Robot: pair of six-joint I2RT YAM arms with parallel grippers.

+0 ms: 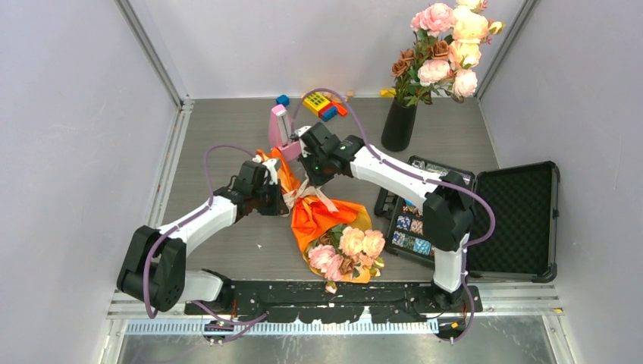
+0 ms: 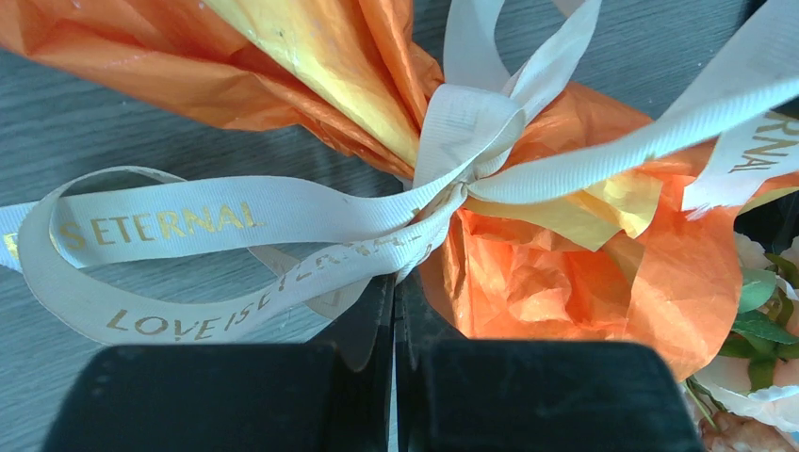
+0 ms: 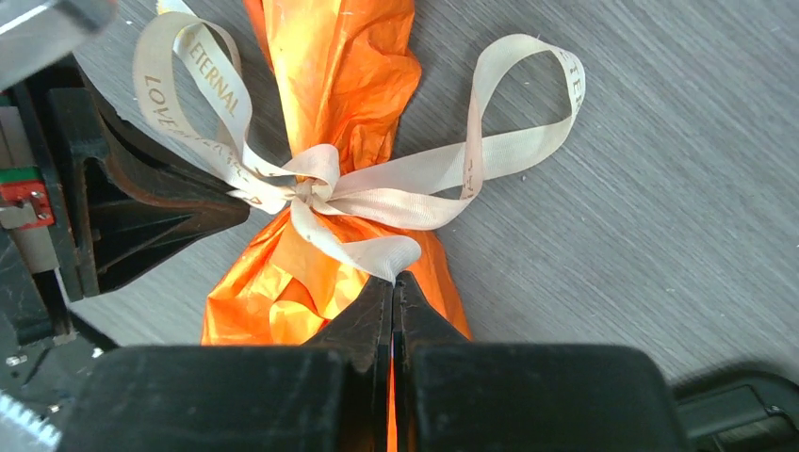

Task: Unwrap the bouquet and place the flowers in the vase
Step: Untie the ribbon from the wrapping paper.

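Fingers of the left gripper are clenched, pinching a strand of the cream ribbon just under the knot. Right gripper is clamped on a ribbon tail opposite. Bouquet lies mid-table, tied, blooms toward the near edge. Vase stands at the far edge, right of centre. Step in hand: untying. Next, likely: draw the ends apart until the bow slips, without dragging the paper.
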